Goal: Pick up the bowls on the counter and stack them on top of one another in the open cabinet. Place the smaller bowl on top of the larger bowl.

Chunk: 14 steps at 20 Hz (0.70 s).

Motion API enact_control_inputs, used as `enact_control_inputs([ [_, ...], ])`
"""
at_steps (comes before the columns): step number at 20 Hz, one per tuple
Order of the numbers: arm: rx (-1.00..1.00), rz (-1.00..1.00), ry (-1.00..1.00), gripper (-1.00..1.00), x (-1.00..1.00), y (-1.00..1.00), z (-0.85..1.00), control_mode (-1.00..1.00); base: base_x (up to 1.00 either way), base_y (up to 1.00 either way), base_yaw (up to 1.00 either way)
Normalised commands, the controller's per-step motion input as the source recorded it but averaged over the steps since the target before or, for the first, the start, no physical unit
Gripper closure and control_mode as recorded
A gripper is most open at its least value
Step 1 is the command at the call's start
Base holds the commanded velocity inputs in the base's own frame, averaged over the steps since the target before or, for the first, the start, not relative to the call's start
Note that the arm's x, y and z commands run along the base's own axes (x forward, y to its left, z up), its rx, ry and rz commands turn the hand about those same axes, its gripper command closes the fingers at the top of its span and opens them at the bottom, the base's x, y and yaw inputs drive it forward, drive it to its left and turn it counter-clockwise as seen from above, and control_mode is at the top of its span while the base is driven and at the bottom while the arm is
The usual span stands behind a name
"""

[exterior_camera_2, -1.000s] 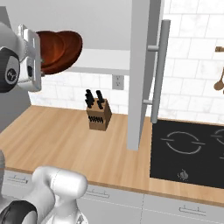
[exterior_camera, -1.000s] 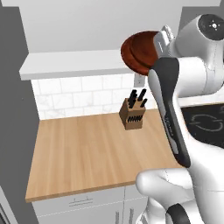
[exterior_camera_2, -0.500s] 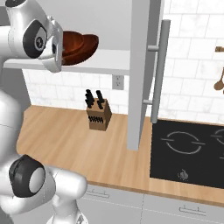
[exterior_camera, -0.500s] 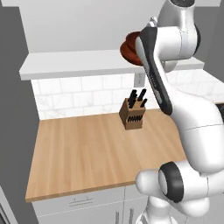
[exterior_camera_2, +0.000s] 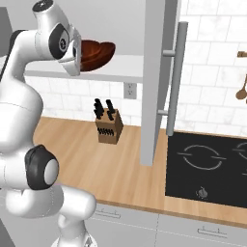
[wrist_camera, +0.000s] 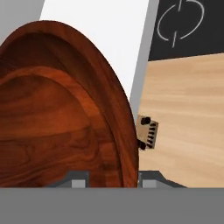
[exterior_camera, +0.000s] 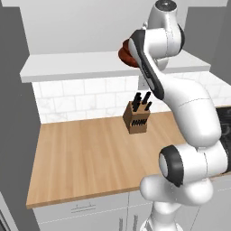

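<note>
Raised and swung inward since a second ago, the larger bowl (exterior_camera_2: 98,53) sits upper left, over the open cabinet (exterior_camera_2: 116,70) board. Fingers clench its rim. Knife block (exterior_camera_2: 108,127) stands mid-counter (exterior_camera_2: 120,169) below; stovetop (exterior_camera_2: 207,166) right.

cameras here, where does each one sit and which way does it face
Left base view: behind the arm on its left, facing forward and down over the counter and knife block; the white arm rises at right, hiding most of the bowls.
Right base view: behind on the right; the arm rises at left, stovetop at right.
Hand view: on the hand, looking along the gripper at the larger bowl, rim between its tips.
Both base views share counter, knife block and open cabinet.
</note>
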Motion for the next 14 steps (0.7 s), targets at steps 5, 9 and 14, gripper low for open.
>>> enact_control_inputs([
  [5,0.00,0.00,0.00,1.00,0.60,-0.01,-0.24,-1.00,0.00,0.00,0.00],
  [9,0.00,0.00,-0.01,1.00,0.52,-0.01,-0.02,-1.00,0.00,0.00,0.00],
  [14,0.00,0.00,0.00,-1.00,0.56,0.00,-0.03,-1.00,0.00,0.00,0.00],
])
